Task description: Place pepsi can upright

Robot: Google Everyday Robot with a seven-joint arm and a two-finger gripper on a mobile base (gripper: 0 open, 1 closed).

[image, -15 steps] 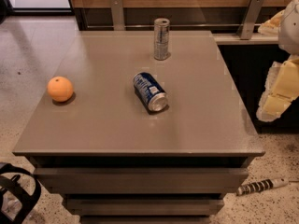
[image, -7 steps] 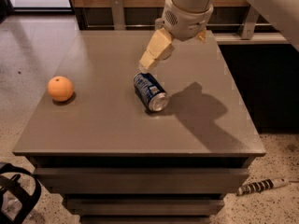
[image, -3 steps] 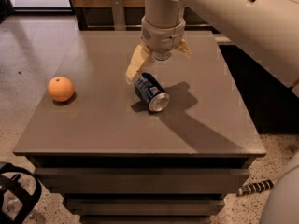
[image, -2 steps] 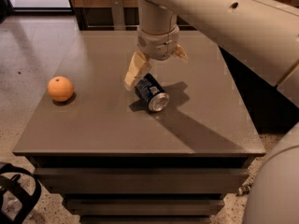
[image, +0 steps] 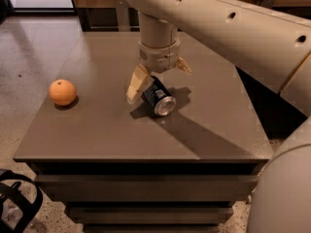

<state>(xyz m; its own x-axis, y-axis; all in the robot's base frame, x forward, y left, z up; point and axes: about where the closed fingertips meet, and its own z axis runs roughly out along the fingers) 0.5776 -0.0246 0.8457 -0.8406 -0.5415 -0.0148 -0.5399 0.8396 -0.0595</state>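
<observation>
The pepsi can [image: 158, 99] lies on its side near the middle of the grey table [image: 97, 130], its silver end facing the front right. My gripper [image: 159, 77] hangs straight down over the can's far end. It is open, with one tan finger [image: 136, 84] low at the can's left and the other finger [image: 183, 65] behind it to the right. The fingers straddle the can and have not closed on it.
An orange [image: 62, 92] sits on the table's left side. My large cream arm [image: 233, 28] spans the upper right and hides the back of the table. A dark object [image: 14, 205] stands on the floor at lower left.
My arm has swung in from the right, moved over the table and lowered, so the open gripper now straddles the lying can. The can and orange have not moved.
</observation>
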